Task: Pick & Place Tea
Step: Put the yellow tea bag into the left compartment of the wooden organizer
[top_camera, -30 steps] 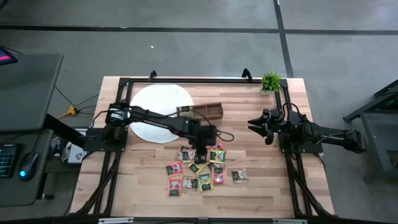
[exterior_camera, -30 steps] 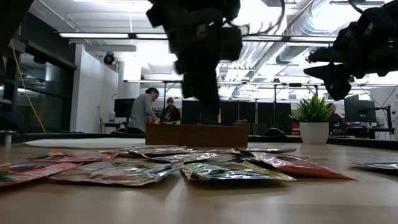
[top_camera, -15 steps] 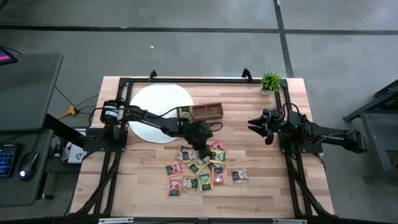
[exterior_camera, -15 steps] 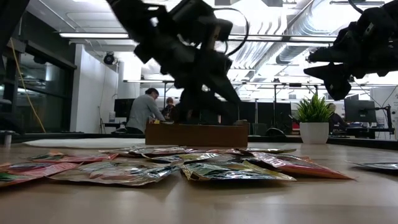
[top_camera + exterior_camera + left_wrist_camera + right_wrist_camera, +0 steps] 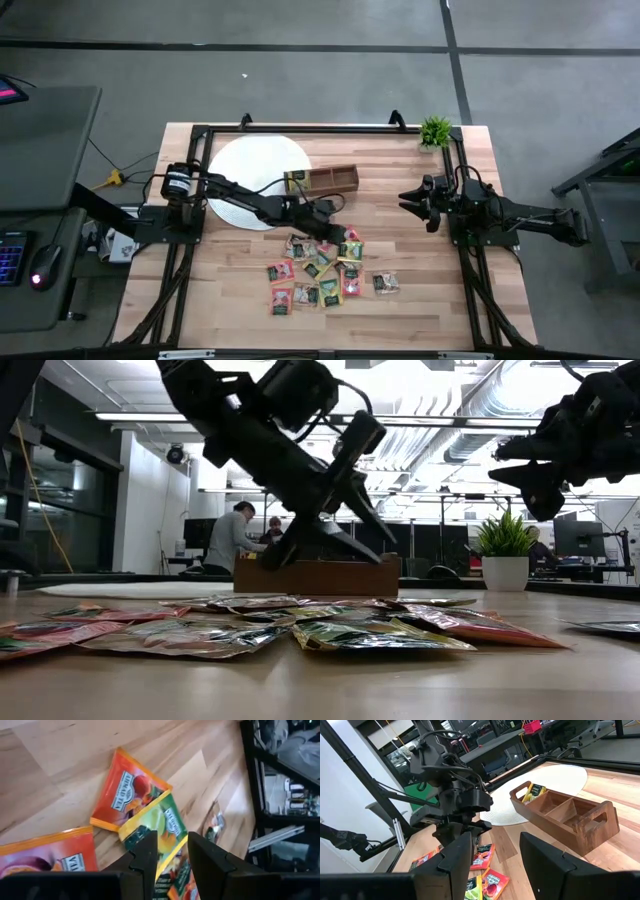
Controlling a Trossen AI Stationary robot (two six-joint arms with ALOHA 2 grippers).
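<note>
Left pincer: the left pincer [image 5: 341,230] hangs tilted over the upper edge of the tea pile, clear of the table; its wrist view [image 5: 172,844] shows the two dark fingers [image 5: 146,854] set a narrow gap apart with nothing clamped between them.
Under the left pincer: a green-and-yellow packet [image 5: 159,822] lies flat on the wood, seen through the gap between the fingers, overlapping an orange-red packet [image 5: 126,794]; a pink packet [image 5: 56,854] lies just beside them, and another packet [image 5: 215,822] lies apart from them, farther out.
Tea: the tea [image 5: 325,270] is a loose scatter of green, yellow and pink-red packets on the middle of the table [image 5: 240,290], toward its front edge, many of them overlapping; one packet [image 5: 386,284] lies slightly off to the right of the rest.
Low view of the tea: the packets [image 5: 370,635] lie flat in the foreground, with the left pincer [image 5: 335,535] slanting above them.
Tray: the brown wooden tray [image 5: 330,181] stands behind the pile, near it but apart; its left end compartment holds yellow packets [image 5: 296,181], and the other two compartments look bare.
Mat: a white round mat [image 5: 250,170] lies to the left, the tray's left end resting on its edge.
Right pincer: the right pincer [image 5: 408,196] is held off at the right side of the table, well apart from the tea, raised and pointing toward the tray, fingers [image 5: 456,857] part open and empty.
Plant: a small potted plant [image 5: 435,131] stands at the back right corner.
Room: two people [image 5: 232,538] show far behind the table.
</note>
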